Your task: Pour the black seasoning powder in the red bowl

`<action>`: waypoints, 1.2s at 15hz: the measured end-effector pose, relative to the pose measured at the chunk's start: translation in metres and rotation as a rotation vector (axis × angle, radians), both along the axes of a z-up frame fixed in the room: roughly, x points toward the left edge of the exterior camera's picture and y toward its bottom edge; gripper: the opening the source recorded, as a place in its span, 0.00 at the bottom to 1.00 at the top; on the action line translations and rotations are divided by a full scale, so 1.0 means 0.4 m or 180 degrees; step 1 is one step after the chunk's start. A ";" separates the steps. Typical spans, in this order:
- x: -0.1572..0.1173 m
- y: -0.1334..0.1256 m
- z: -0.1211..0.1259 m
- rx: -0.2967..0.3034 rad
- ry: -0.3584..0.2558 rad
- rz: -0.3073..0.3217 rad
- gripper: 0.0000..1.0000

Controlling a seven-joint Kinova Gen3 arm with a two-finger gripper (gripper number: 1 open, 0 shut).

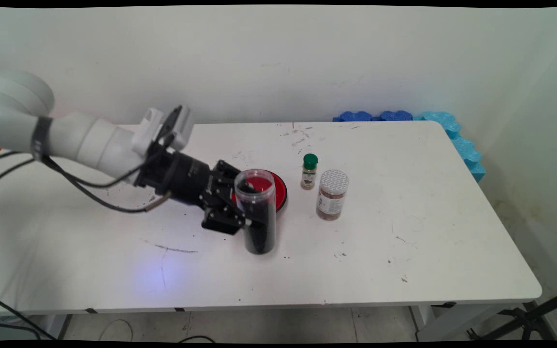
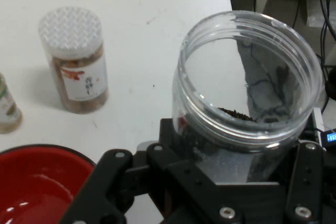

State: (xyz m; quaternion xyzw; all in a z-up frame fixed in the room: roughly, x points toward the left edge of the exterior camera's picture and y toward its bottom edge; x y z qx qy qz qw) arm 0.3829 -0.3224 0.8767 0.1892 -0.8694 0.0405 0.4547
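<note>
The clear plastic jar (image 1: 258, 212) is held upright over the white worktop (image 1: 404, 232), lid off, its open mouth uppermost; dark granular contents fill the lower part, and the hand view shows the wide threaded rim (image 2: 247, 77) with a dark residue inside against the wall. The black gripper (image 1: 244, 210) meets the jar from the jar's left side, its fingers (image 1: 230, 220) closed against the jar's wall at roughly mid-height, pinching the jar between them. The white arm (image 1: 90, 140) extends from the gripper toward the upper left, with black cables (image 1: 90, 193) hanging below it. Directly behind the jar, touching or just beside it in the main view, lies a red bowl (image 1: 271, 186) with a dark rim; in the hand view the bowl (image 2: 37, 187) appears at the lower left of the jar, apart from it. To the right of the jar, beyond the bowl, stands a small spice bottle (image 1: 309, 171) with a green cap, upright. Just beside that bottle, further right of the jar, stands a squat jar (image 1: 331, 195) with a white perforated lid, a label and brownish contents, also upright. Well apart from the jar, at the worktop's far right corner, blue foam pieces (image 1: 433, 123) line the wall
</note>
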 end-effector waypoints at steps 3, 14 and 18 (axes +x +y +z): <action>0.012 -0.013 0.053 0.0072 0.0006 0.0045 0.00; 0.027 -0.058 0.118 0.0669 -0.0098 0.0266 0.00; 0.028 -0.079 0.107 0.1009 -0.0091 0.0507 0.00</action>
